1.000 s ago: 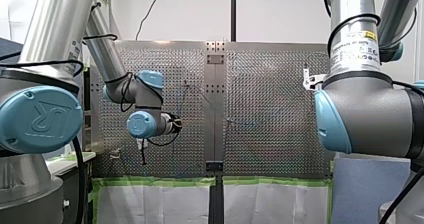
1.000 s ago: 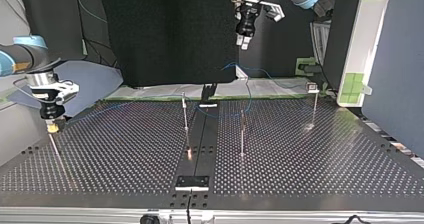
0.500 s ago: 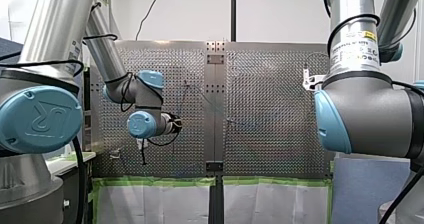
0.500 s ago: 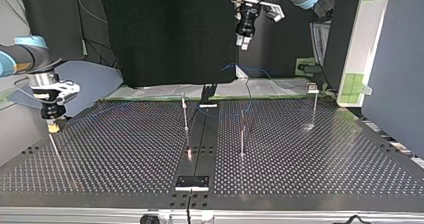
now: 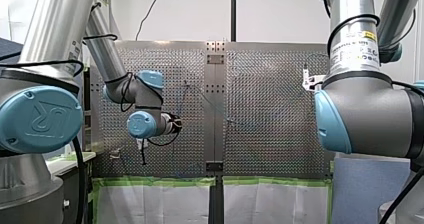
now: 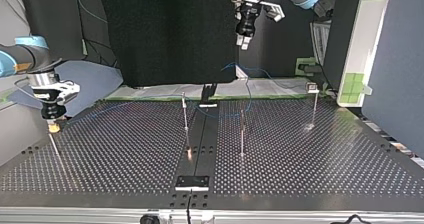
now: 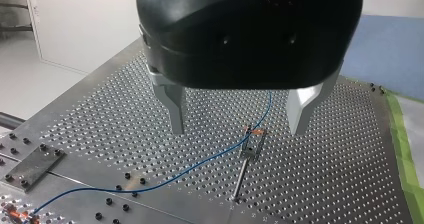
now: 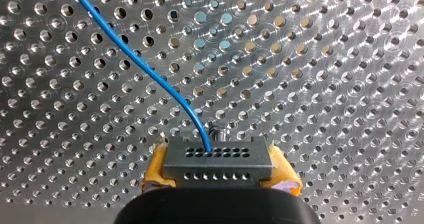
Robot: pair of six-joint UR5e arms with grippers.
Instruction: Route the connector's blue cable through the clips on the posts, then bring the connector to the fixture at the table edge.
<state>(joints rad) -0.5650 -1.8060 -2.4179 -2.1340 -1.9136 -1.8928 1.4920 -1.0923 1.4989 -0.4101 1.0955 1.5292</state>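
The grey connector sits between the yellow pads of my right gripper, which is shut on it just above the perforated table. The blue cable leaves the connector's top face and runs off across the plate. In the top view my right gripper hangs low at the left, over a thin post. My left gripper stands open, high above a post with a clip that has the blue cable passing through it. In the top view my left gripper is up at the back.
Three thin posts rise from the table's middle and right in the top view. A dark centre strip carries a plate at the near edge and a black bracket at the far edge. Green tape lines the table's edge.
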